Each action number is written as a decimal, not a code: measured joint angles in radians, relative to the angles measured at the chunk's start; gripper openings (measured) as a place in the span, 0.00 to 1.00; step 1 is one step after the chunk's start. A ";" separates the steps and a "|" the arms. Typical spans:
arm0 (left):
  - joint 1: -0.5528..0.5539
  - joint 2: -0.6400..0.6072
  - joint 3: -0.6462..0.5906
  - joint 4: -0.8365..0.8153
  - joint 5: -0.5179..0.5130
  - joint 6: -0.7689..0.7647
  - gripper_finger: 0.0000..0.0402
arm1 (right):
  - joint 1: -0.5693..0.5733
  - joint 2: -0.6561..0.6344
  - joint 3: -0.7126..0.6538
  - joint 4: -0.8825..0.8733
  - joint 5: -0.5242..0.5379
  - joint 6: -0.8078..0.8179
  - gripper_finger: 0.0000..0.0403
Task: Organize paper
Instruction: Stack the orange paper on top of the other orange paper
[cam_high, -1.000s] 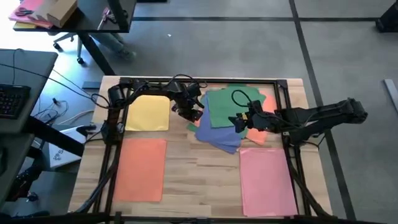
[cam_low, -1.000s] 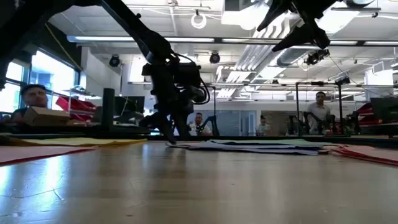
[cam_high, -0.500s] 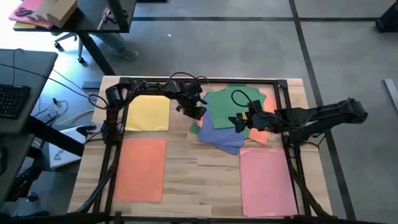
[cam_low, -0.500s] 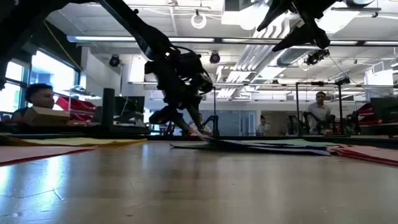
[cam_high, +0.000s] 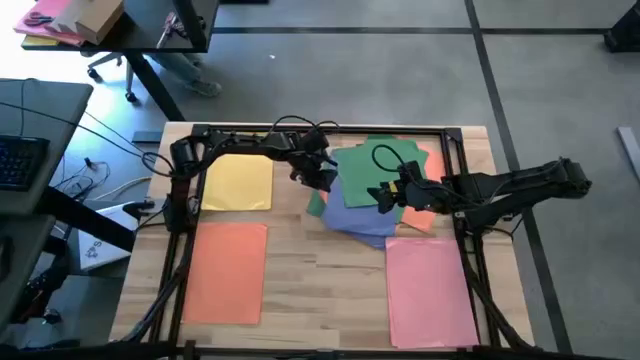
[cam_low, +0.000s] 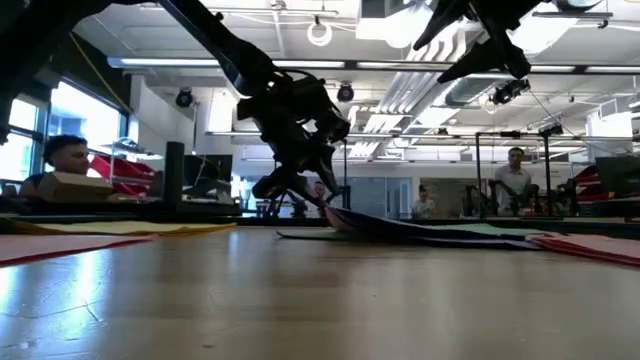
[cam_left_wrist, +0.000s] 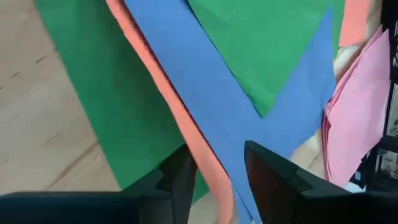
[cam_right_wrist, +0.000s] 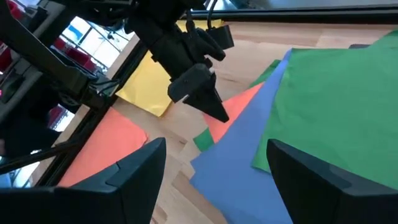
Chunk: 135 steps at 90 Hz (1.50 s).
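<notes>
The left gripper (cam_high: 322, 177), open around an orange sheet (cam_left_wrist: 180, 118) edge, could drag the blue sheets (cam_high: 352, 205) along, while the right gripper (cam_high: 385, 195) hovers spread.

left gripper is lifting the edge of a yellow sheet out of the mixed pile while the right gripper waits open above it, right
Not quite. The sheet between the left gripper's open fingers is the thin orange paper sheet, not yellow; the left wrist view shows it between the fingers. It does come from the mixed pile of green and blue paper sheets, with the right gripper open above.
</notes>
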 joint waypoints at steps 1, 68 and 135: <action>0.000 0.000 0.000 -0.001 -0.001 0.000 0.26 | 0.000 0.000 0.000 0.000 0.000 0.000 0.65; 0.033 -0.442 0.001 -0.314 -0.336 0.113 0.00 | -0.001 0.000 0.000 0.001 0.014 -0.197 0.65; -0.540 -0.775 0.119 -0.614 -0.271 -0.115 0.00 | -0.053 0.000 0.000 0.014 -0.052 -0.434 0.65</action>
